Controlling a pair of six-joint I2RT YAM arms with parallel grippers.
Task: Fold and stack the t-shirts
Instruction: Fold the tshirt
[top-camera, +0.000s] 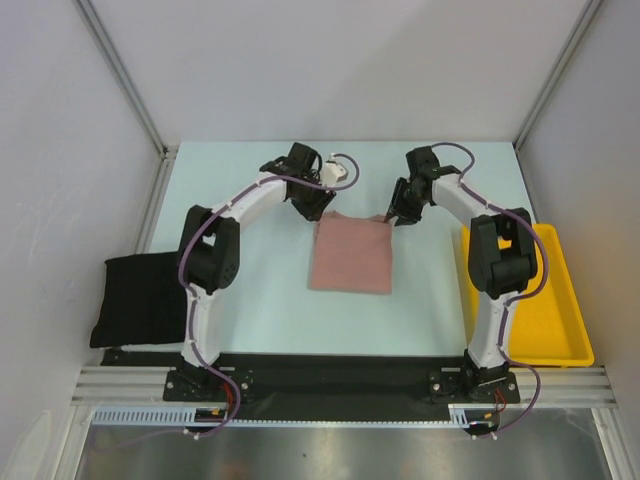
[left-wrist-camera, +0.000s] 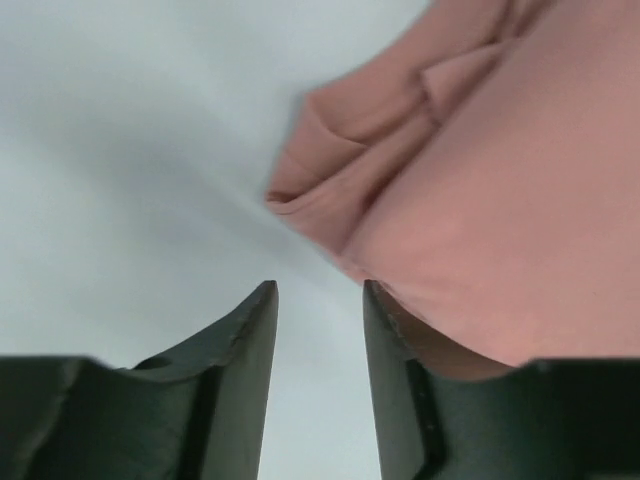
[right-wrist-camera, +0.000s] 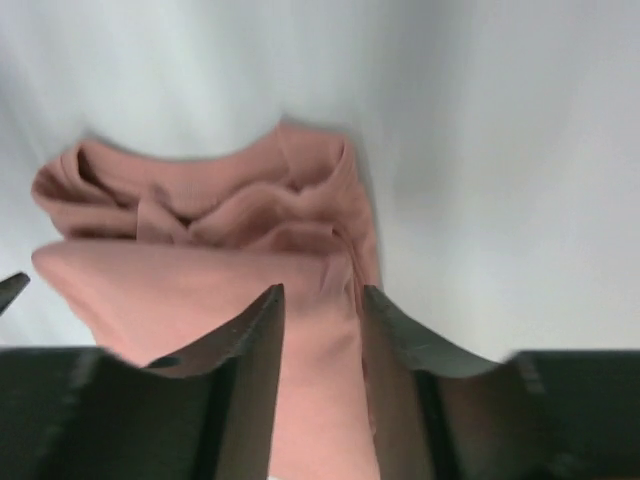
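Since the dusty pink t-shirt (top-camera: 350, 256) lies as a compact folded rectangle on the pale table (top-camera: 260, 300), its folding is judged to be done or nearly so. The step in hand is taken to be the close of the last fold, with stacking not yet done.

The left gripper (top-camera: 316, 212) is placed at the far left corner of the pink shirt, and the right gripper (top-camera: 392, 216) at its far right corner. In the left wrist view the jaws of the left gripper (left-wrist-camera: 319, 290) are spread with nothing between them; bare table is seen under the gap and the shirt just beside it. The right gripper (right-wrist-camera: 320, 295) is likewise spread, with the shirt's layered far edge under the gap. Whether its tips touch the cloth cannot be settled, as that view is blurred.

The black t-shirt (top-camera: 140, 298) is found folded well to the left of the pink shirt, and the yellow tray (top-camera: 530, 360) well to its right.

For stacking, one garment would have to be carried onto the other. A pinch through every layer at both corners and an even lift are called for, since the loose folds at the far edge could be spilled open.

Bare table is offered near and left of the pink shirt, though the left arm (top-camera: 205, 255) stands between the two garments.
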